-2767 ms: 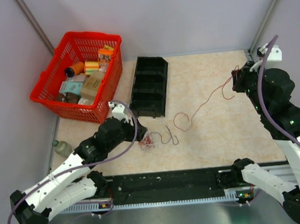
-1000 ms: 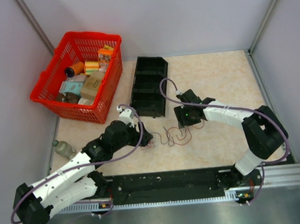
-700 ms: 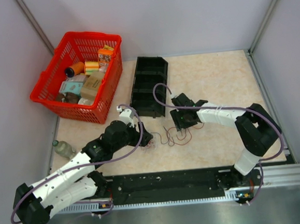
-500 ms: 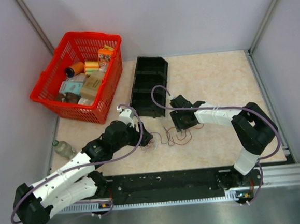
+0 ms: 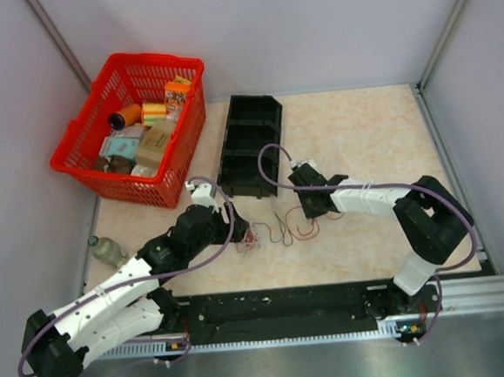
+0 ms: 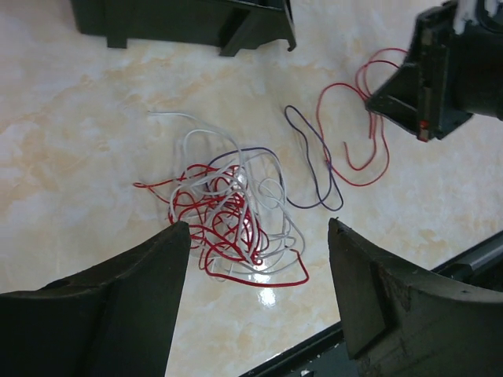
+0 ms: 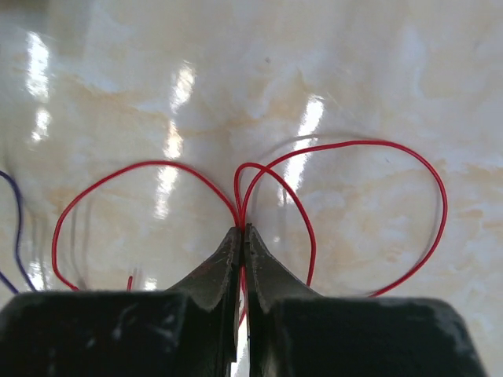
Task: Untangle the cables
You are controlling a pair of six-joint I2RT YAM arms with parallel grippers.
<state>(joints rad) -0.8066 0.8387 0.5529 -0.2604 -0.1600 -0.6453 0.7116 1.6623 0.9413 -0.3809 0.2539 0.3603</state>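
Cables [image 5: 254, 237]: one small knot on the table [image 5: 379, 135], near its front edge, between the two grippers.

Top view. A red and white knot lies just beside the left gripper [image 5: 234, 220]. A dark wire [image 5: 281, 230] trails out of it to the right. A loose red wire [image 5: 308, 229] lies under the right gripper [image 5: 310, 212]. My reading is that the task is partly done: one red strand is apart from the knot and the dark one is halfway out, but the rest is not sorted.
- Red basket [image 5: 75, 159], far left, holds small boxes, packets and a can-like cylinder. No cable is in it.
- Black tray [image 5: 233, 168] beside it has three compartments, with no cable in any of them.
- A small bottle [image 5: 106, 249] stands on the table, by its left edge.

Left wrist view. The jaws stand wide apart above the knot and hold nothing. White loops and red loops are wound through each other. One end of the dark wire runs into the knot and the rest loops clear to the right. The loose red wire does not touch the knot. What is left, as I judge it, is to part white from red and free the dark end.

Right wrist view. The jaws are pinched together on the loose red wire where two of its loops cross. The loops fan out flat on the table to either side.
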